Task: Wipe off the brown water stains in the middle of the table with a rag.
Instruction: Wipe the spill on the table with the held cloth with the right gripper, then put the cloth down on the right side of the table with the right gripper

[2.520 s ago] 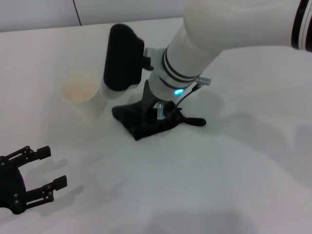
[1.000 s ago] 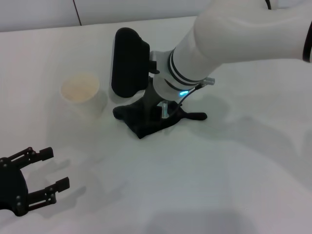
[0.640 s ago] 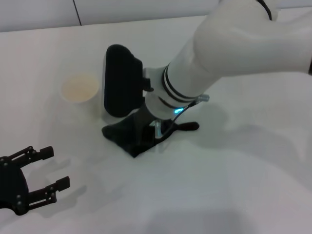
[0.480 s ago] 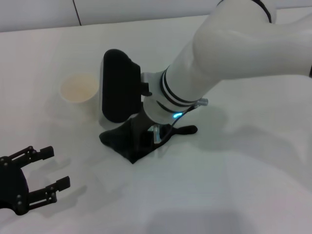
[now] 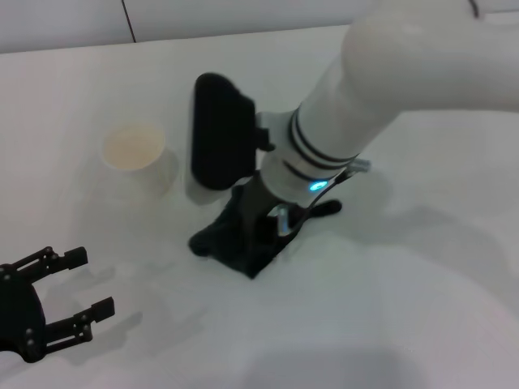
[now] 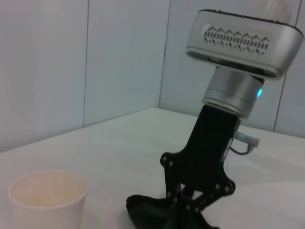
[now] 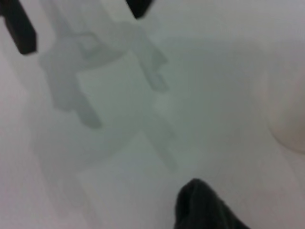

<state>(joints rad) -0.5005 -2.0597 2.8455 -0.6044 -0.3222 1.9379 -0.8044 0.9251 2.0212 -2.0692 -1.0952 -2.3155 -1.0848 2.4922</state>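
My right gripper (image 5: 263,228) points down at the middle of the table (image 5: 405,308), shut on the black rag (image 5: 237,241) and pressing it flat against the white top. The rag's thin tail (image 5: 328,208) trails out to the right. In the left wrist view the same gripper (image 6: 183,206) pinches the bunched rag (image 6: 150,214) from above. A corner of the rag (image 7: 205,210) shows in the right wrist view. The brown water stains are hidden or out of view. My left gripper (image 5: 91,282) rests open at the near left, away from the rag.
A white paper cup (image 5: 134,156) stands upright to the left of the rag, about a hand's width away; the left wrist view has the cup (image 6: 47,200) close by. My right forearm (image 5: 389,89) reaches across the table's right half.
My right gripper has dragged the rag toward the near edge, first drifting left toward the cup, then sliding right over the last half second. The left gripper stays parked.
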